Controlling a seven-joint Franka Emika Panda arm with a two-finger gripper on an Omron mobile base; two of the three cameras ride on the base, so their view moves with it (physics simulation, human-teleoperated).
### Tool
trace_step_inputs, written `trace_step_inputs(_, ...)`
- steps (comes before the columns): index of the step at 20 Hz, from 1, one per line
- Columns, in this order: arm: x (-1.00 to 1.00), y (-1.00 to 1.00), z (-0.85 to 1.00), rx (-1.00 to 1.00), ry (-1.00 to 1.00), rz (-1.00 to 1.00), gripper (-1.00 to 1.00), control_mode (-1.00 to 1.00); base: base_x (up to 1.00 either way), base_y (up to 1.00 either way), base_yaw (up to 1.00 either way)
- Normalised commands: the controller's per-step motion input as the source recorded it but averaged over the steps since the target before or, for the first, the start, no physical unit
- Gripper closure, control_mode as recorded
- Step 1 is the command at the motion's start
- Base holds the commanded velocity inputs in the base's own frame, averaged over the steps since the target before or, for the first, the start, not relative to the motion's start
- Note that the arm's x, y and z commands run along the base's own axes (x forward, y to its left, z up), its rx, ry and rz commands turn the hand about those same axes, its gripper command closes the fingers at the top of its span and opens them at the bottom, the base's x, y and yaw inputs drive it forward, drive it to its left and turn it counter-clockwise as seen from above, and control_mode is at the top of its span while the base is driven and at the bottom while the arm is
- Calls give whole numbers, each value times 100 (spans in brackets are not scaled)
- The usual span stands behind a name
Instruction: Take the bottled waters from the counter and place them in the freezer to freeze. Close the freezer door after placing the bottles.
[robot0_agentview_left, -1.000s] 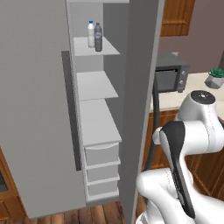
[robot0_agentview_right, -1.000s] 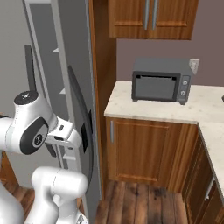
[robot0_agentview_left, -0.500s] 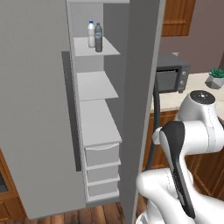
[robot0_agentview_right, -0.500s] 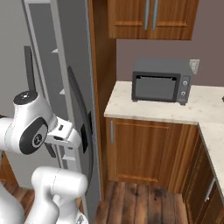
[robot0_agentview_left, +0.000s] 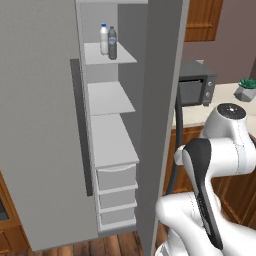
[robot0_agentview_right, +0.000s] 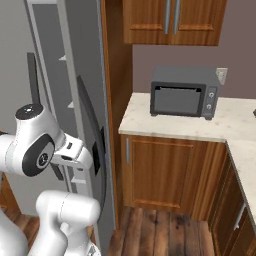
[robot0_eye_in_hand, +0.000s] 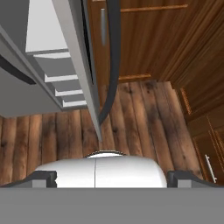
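Nothing is seen to have moved since the earlier frames. Both bottled waters (robot0_agentview_left: 108, 42) are stood on the freezer's (robot0_agentview_left: 111, 145) top shelf, at 11 o'clock; the claw (robot0_eye_in_hand: 111, 177) is spread wide, holding nothing. Left: the freezer door (robot0_agentview_left: 161, 115), at 1 o'clock, to be shut.

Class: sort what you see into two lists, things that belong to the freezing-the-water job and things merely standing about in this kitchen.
Belongs to the job:
- whitish bottle
- smoky grey bottle
- freezer
- freezer door
- counter

Standing about:
- microwave
- potted plant
- wall cabinets
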Motion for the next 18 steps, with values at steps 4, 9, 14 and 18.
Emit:
trace_step_inputs(4, 9, -5, 0, 0, 0, 7, -100, -100, 0, 0, 0)
trace_step_inputs(9, 15, -43, -2, 12, 0, 11, -100, -100, 0, 0, 0)
trace_step_inputs(14, 37, -62, 5, 44, 0, 16, -100, -100, 0, 0, 0)
trace_step_inputs(18, 83, -31, 0, 41, 0, 16, -100, -100, 0, 0, 0)
